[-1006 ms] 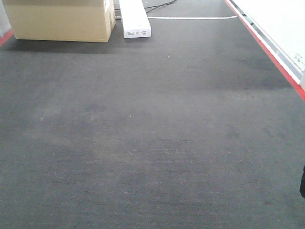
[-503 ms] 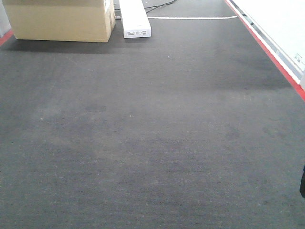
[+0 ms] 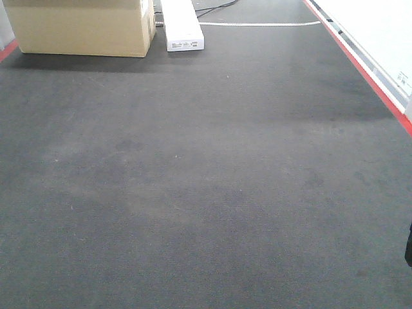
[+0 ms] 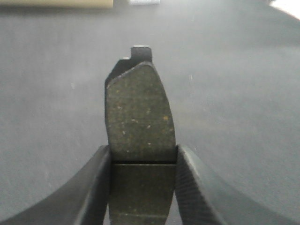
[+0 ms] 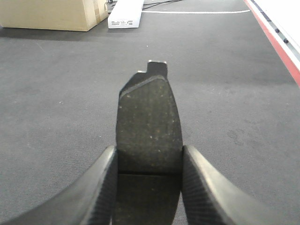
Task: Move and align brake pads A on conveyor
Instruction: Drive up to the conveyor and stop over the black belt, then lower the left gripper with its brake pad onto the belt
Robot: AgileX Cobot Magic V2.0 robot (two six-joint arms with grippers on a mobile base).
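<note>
Two of the brake pads A are in my grasp, one per arm. The left jaws are closed onto the left pad (image 4: 139, 117), pinching it across its width. Both black ribbed fingers (image 4: 96, 187) press against its long edges, with no gap that I can make out. The pad points straight away from the wrist, its grey friction face towards the camera. That face is flecked with rusty and pale specks, and the centre groove crosses it level with the fingertips. A small tab of the darker backing plate sticks out at the far end.

The right jaws grip the right pad (image 5: 149, 119) the same way: face up, groove at the fingertips, tab at the far end. I see no stamp or part number on either face.

Both pads sit over the conveyor (image 3: 206, 180), the dark felt-like belt. They do not touch it. A red strip (image 3: 367, 74) and a white rail (image 3: 380, 29) run along the belt's right edge.

At the far end stand a cardboard box (image 3: 80, 29) and a long white box (image 3: 181, 26). The white box's end label carries dark print too small for me to read. A dark shape (image 3: 409, 248) cuts into the front view's right edge, and I cannot identify it.
</note>
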